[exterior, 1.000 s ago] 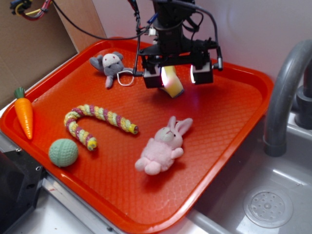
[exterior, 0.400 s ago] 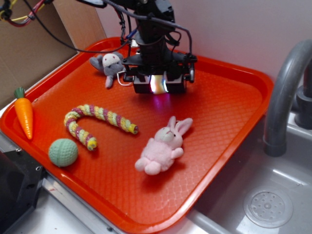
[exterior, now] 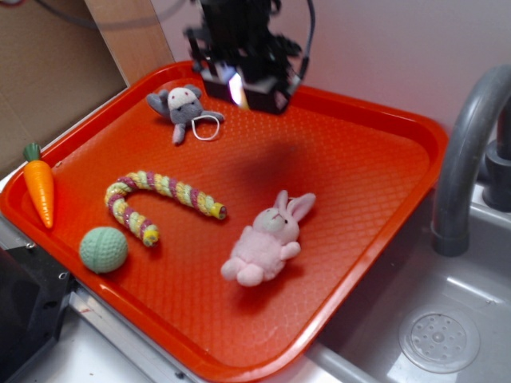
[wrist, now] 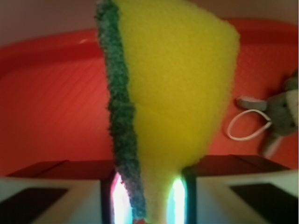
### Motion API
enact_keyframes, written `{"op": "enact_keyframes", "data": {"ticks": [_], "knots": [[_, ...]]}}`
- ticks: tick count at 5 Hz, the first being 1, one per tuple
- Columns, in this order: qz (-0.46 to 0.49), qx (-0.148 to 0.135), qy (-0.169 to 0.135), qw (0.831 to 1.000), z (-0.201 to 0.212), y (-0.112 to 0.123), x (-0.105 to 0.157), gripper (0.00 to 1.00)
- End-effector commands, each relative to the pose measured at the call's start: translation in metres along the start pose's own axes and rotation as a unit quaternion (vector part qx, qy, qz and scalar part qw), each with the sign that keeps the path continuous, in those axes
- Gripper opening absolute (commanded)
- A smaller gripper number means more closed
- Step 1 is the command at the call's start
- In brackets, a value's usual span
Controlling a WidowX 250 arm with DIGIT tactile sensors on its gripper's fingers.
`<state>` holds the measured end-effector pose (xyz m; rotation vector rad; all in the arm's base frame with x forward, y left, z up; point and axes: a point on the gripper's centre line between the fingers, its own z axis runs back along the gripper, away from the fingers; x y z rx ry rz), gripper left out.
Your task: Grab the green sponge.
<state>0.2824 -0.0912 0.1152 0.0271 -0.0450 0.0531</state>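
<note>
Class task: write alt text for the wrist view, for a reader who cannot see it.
A yellow sponge with a dark green scouring edge fills the frame, pinched at its narrow end by the tool. Behind it lies an orange tray, with a grey plush mouse at right.

Light: bright, even overhead | Blur: my hand [exterior: 239, 86] motion-smeared in exterior | Shadow: soft patch on tray [exterior: 375, 183] | Wrist: green sponge [wrist: 173, 93] close, soft-focus; grey mouse [wrist: 282, 109] blurred
</note>
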Motion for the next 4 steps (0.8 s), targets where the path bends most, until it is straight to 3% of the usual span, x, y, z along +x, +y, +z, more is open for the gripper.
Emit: {"op": "enact_keyframes", "data": {"ticks": [1,2,3,4], "knots": [[-0.241,-0.012,-0.011,0.970,0.078,-0.006,-0.026,0.00],[-0.253,-0.012,-0.015,0.967,0.088,-0.013,-0.047,0.00],[-0.196,0.004,-0.036,0.980,0.100,-0.013,-0.057,0.00],[-0.088,0.028,-0.059,0.994,0.106,0.001,-0.061,0.00]]}}
